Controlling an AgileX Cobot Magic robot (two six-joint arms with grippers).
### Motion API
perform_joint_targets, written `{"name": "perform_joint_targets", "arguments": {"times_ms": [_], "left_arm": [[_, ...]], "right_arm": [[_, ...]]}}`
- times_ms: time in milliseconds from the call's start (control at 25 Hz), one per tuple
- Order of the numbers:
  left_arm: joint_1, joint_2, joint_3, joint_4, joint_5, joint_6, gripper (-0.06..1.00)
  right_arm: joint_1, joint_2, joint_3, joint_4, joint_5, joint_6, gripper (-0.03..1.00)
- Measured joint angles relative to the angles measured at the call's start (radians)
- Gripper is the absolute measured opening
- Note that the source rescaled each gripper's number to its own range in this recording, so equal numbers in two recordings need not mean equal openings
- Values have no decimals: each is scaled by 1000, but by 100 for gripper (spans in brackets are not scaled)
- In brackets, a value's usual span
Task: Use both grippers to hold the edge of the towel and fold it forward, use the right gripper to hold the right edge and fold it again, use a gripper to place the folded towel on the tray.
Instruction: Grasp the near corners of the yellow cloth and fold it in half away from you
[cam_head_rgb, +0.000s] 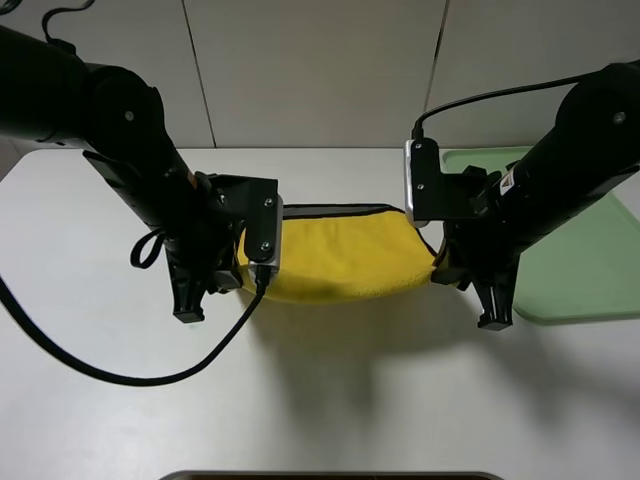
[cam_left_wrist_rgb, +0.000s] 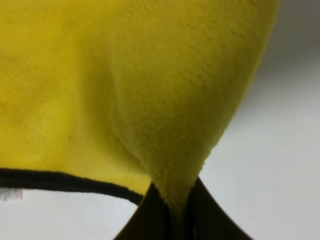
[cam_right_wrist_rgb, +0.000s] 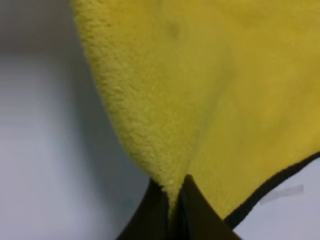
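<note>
Pinching the yellow towel (cam_head_rgb: 345, 255) at both ends and holding it up between the two black arms. Squeezing the left end with the left gripper (cam_left_wrist_rgb: 170, 220), jaws pressed tight together on the fluffy cloth. Squeezing the right end the same way with the right gripper (cam_right_wrist_rgb: 175, 215), jaws closed hard on the cloth too. Letting the middle of the towel sag in a soft curve, with a dark shadow falling on the white table (cam_head_rgb: 350, 410) under it. Showing the edge of the towel (cam_head_rgb: 340, 208), a thin black band, along the far side. Holding the towel to the left of the pale green tray (cam_head_rgb: 585, 275), near it but not on it. Trailing a black cable (cam_head_rgb: 120, 377) in a loop across the table on the left side.
</note>
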Motion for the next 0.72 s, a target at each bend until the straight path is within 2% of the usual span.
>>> {"name": "perform_joint_targets", "arguments": {"times_ms": [280,720], "left_arm": [[0,-10,0,3,72,-9,0],[0,-70,1,3,117,-13,0]], "right_arm": [[0,-51,0,2,25,11,0],[0,-117,0,6,53,47,0]]}}
